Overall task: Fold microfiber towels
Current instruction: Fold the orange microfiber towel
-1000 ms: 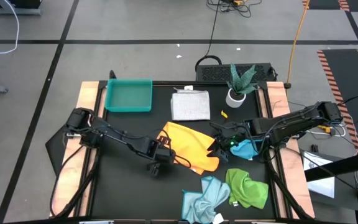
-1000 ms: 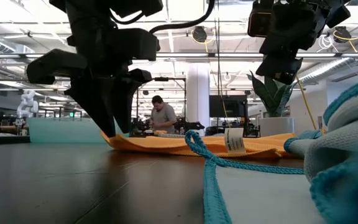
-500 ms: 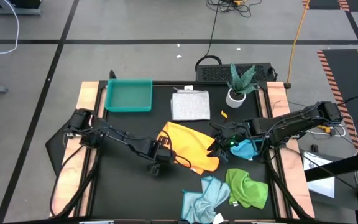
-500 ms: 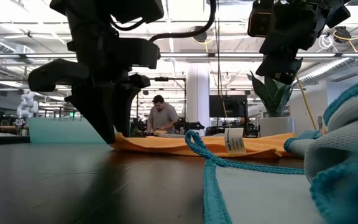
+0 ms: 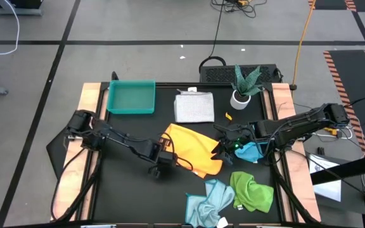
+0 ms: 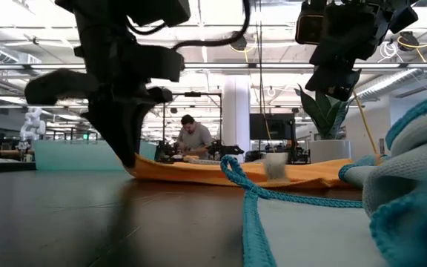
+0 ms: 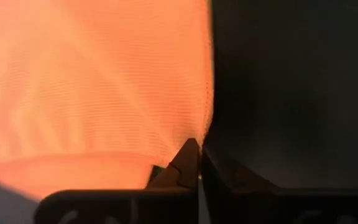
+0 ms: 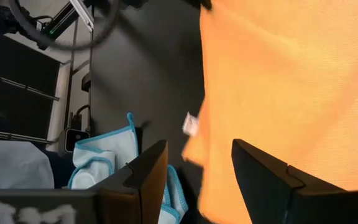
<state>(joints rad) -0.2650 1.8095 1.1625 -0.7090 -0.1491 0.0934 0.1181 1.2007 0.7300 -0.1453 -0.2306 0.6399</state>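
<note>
Partly hidden, left claw clenched on orange towel edge, right claw released above

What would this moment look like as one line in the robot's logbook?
left gripper: shut on yellow-orange towel corner | right gripper: open, over towel's other edge | folding: not yet done

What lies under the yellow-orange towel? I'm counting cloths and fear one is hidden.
Only the black table shows around the yellow-orange towel. Anything beneath it is covered and cannot be seen.

Orange towel, flat, table center
</note>
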